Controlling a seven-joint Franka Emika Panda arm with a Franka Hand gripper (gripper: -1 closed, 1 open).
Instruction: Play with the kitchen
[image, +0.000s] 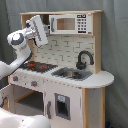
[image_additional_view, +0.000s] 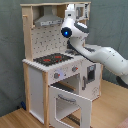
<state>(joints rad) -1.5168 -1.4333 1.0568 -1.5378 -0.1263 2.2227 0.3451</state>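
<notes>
light: even, soft, moderately bright | shadows: faint | glare: none apparent | focus: both exterior views soft, blurry

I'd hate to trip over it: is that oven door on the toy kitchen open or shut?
Open. In the second exterior view the oven door swings out from the kitchen, showing the dark space behind it.
</notes>
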